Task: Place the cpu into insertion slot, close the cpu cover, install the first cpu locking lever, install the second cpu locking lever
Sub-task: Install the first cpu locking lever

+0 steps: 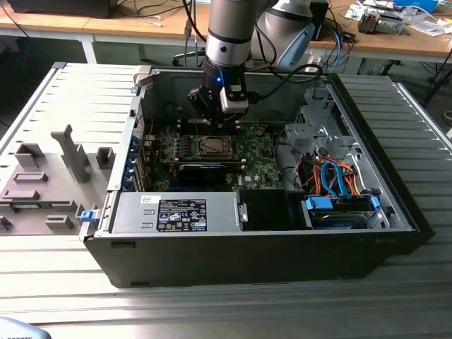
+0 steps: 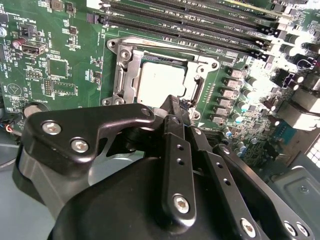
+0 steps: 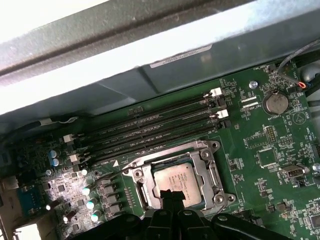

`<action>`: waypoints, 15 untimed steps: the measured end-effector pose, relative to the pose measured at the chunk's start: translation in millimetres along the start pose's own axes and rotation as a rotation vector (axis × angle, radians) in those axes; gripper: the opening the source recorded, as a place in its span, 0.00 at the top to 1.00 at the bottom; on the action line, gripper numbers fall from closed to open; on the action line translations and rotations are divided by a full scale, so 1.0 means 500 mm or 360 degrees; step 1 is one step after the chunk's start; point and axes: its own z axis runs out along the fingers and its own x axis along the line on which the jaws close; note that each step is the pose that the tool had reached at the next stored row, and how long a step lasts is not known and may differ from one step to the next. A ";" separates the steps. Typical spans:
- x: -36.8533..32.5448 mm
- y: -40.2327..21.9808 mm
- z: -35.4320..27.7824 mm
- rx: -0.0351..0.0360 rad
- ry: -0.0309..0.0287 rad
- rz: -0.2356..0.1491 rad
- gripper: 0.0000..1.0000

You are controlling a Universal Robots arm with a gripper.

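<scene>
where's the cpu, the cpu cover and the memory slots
cpu (image 2: 160, 85), second wrist view, middle of its silver-grey top
cpu cover (image 2: 126, 70), second wrist view, side bar of the metal frame beside the chip
memory slots (image 3: 150, 132), first wrist view, along the long black slots

My arm (image 1: 229, 32) comes down near-vertical in the exterior view, wrist pointing straight down with a small blue light lit on it. The gripper (image 1: 214, 119) hangs low beneath it. In the second wrist view its black fingers (image 2: 176, 120) converge to a narrow tip.
</scene>
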 end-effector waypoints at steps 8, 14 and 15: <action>0.000 0.000 0.000 0.0002 -0.00008 -0.0023 0.89; 0.000 0.000 0.000 0.0003 -0.00014 -0.0038 0.89; 0.000 0.000 0.000 0.0003 -0.00014 -0.0040 0.89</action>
